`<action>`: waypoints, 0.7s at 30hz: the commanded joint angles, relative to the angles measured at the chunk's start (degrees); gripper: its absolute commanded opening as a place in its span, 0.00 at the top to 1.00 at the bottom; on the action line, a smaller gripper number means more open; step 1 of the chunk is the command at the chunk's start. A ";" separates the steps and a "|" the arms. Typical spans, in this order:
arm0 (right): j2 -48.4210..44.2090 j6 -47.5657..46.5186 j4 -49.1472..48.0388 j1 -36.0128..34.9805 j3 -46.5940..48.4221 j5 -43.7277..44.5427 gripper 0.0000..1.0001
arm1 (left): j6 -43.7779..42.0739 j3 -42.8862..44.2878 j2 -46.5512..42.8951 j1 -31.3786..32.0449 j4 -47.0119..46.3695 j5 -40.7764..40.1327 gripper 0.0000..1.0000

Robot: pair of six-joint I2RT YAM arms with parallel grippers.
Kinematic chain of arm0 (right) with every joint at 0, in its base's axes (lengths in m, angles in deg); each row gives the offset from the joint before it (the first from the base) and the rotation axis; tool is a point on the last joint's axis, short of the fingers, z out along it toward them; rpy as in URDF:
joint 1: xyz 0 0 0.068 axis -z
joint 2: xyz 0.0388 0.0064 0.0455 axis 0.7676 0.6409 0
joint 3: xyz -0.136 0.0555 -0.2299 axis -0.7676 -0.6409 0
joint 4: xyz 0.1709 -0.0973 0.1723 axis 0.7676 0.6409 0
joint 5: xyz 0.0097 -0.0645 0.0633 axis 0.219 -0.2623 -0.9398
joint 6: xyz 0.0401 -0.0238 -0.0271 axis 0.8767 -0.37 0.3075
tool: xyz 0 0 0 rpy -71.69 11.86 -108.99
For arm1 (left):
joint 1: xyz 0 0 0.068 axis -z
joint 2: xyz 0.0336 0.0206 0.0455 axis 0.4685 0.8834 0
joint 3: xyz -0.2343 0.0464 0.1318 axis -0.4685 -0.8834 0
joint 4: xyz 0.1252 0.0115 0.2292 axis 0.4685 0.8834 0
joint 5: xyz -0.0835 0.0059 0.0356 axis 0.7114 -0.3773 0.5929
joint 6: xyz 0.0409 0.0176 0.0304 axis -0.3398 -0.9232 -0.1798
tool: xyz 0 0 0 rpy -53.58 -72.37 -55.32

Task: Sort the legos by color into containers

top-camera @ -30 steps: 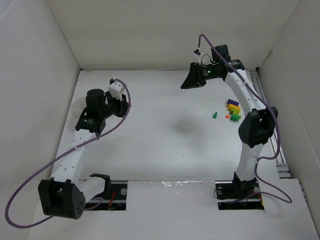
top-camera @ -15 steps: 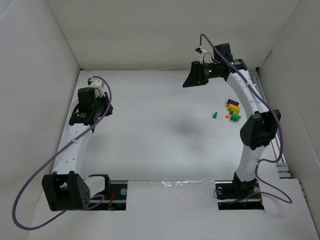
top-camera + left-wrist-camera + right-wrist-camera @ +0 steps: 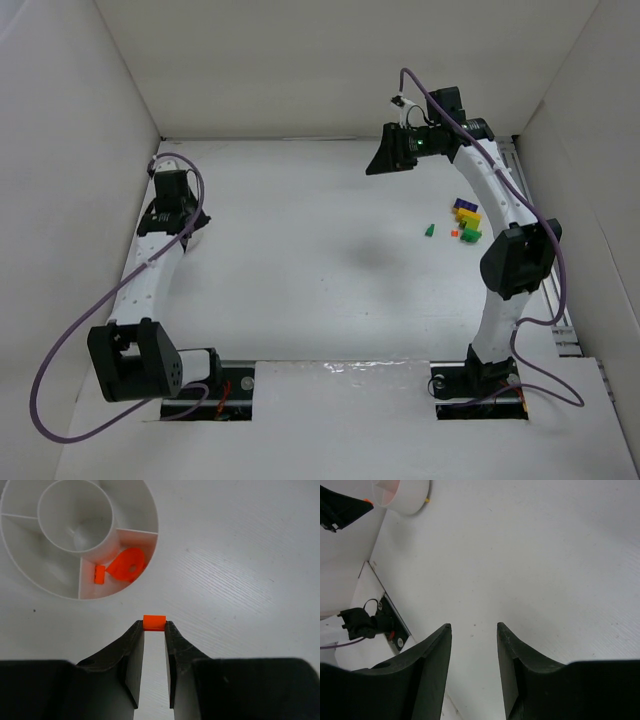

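My left gripper (image 3: 154, 624) is shut on a small orange lego (image 3: 154, 622), pinched at the very fingertips just off the rim of the round white divided container (image 3: 30, 577). One outer compartment holds two orange pieces (image 3: 125, 567). In the top view the left gripper (image 3: 170, 215) hangs at the far left and covers the container. The other legos (image 3: 465, 220), purple, yellow, green and orange, lie in a cluster at the right, with a green one (image 3: 429, 231) a little apart. My right gripper (image 3: 474, 626) is open and empty, raised at the back (image 3: 385, 160).
White walls close in the table on the left, back and right. The container (image 3: 407, 492) sits near the left wall. A purple cable loops from each arm. The arm bases stand at the near edge.
The left arm has swung left and back toward the far-left corner, now over the container with the orange lego. The right arm has barely moved.
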State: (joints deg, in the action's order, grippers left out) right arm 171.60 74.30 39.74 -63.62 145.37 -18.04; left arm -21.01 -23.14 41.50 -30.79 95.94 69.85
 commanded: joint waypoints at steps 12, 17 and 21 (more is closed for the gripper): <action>-1.80 -0.86 -1.46 -1.29 -0.15 0.46 0.52 | 4.13 5.62 5.81 -3.73 1.44 -5.94 1.00; -1.80 -0.86 -1.46 -1.29 -0.15 0.46 0.52 | 4.13 6.14 7.48 -4.88 0.91 -6.47 1.00; -1.80 -0.86 -1.46 -1.29 -0.15 0.46 0.52 | 4.65 7.28 9.94 -6.11 0.91 -6.47 1.00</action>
State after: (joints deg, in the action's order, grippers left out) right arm 171.60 74.28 39.74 -64.47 145.37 -17.60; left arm -18.43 -18.99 50.48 -35.82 96.97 64.76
